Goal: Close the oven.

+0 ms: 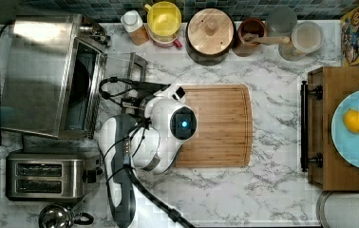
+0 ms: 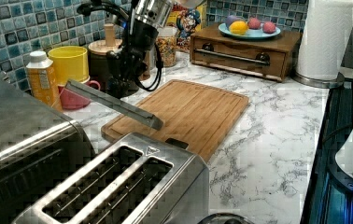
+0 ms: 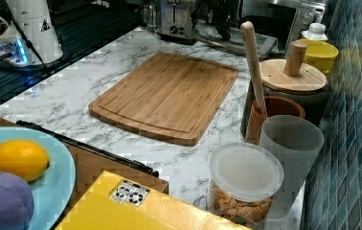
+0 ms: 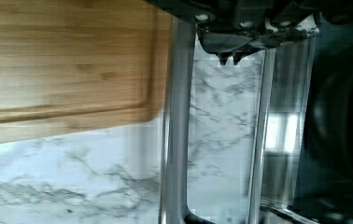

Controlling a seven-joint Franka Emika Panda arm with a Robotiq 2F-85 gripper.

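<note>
Stainless-steel oven [image 1: 40, 76] fills the top view's upper left, its glass door [image 2: 114, 103] dropped open, while the gripper [image 4: 229, 58] hangs above the door with fingertips pressed together.

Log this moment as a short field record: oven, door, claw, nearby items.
oven: brushed steel, on the marble counter at the top view's left
door: open, hanging out over the counter
claw: shut, tips above the door's glass
cutting board: bare, beside the open door
toaster: two-slot, next to the oven
task status: door not yet closed
</note>
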